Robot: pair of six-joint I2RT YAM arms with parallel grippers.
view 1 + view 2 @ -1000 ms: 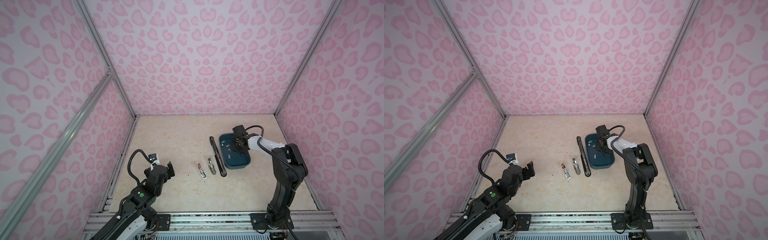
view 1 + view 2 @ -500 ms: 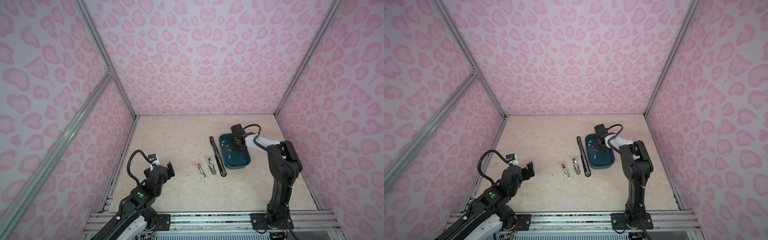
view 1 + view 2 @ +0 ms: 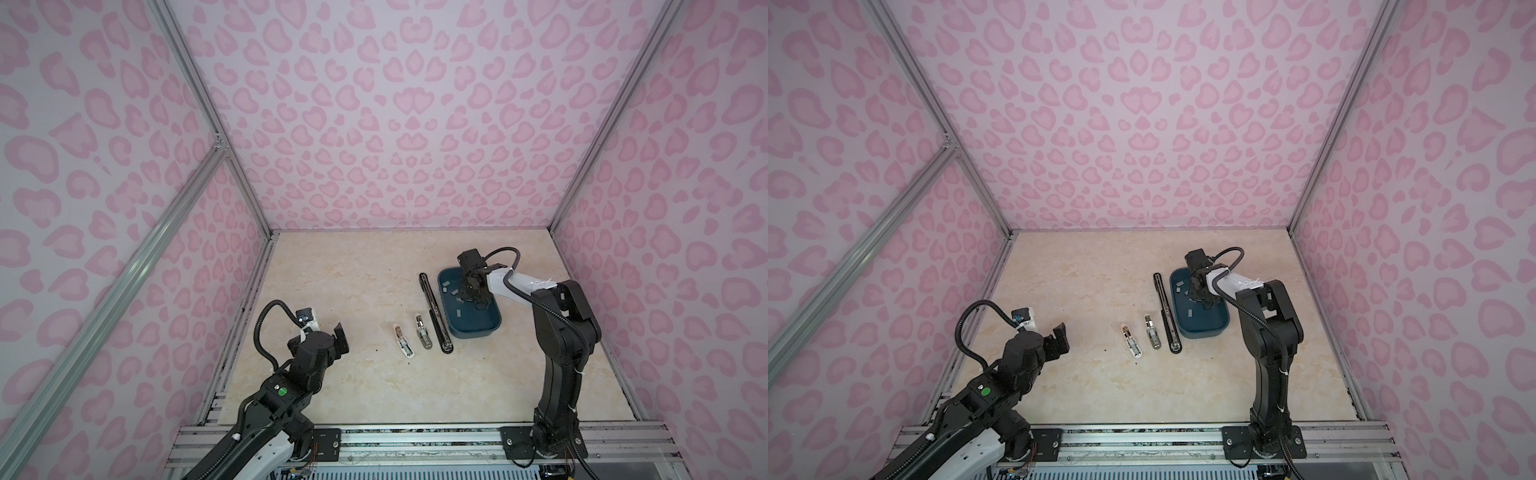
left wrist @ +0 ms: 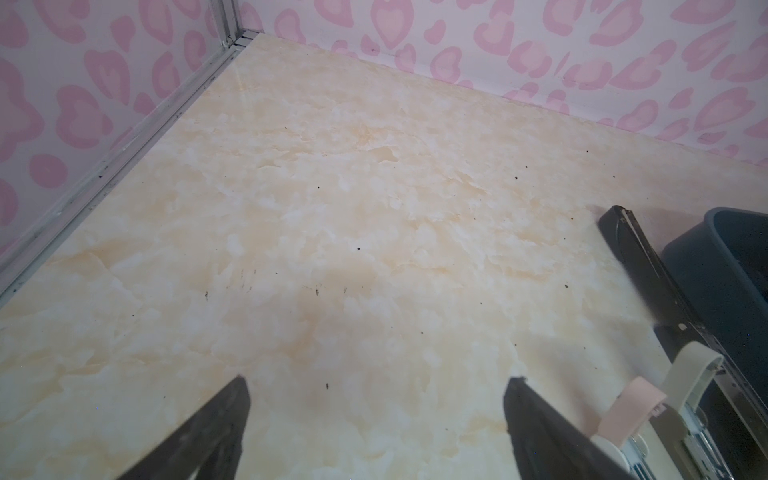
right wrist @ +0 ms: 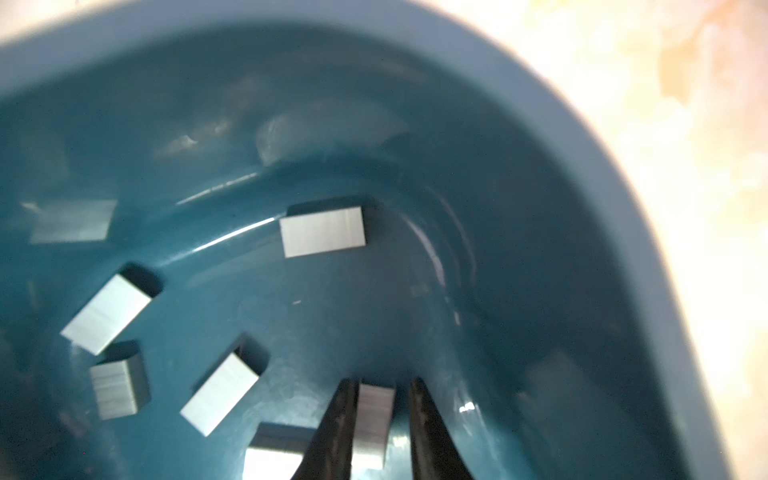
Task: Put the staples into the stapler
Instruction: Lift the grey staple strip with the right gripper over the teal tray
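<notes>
Several light-grey staples point(image 5: 322, 232) lie loose in the dark teal tray point(image 5: 582, 137), which shows in both top views point(image 3: 478, 329) point(image 3: 1204, 330). My right gripper point(image 5: 382, 380) reaches down into the tray point(image 3: 467, 291). Its jaws stand narrow astride one staple strip point(image 5: 372, 424): one finger touches the strip and a slim gap shows at the other. Left of the tray lie a long black stapler point(image 3: 434, 311) and two small staplers, one grey point(image 3: 424, 331) and one white and pink point(image 3: 404, 341). My left gripper point(image 4: 378, 378) hangs wide open and empty over bare table, well left of them point(image 3: 338, 336).
The pink patterned walls and metal frame rails close in the marble-look table on three sides. In the left wrist view the black stapler point(image 4: 648, 266), the two small staplers point(image 4: 631, 411) and the tray wall point(image 4: 727, 257) lie off to one side.
My right gripper has shifted a little inside the tray and its jaws have narrowed around a staple strip. The left arm has not moved.
</notes>
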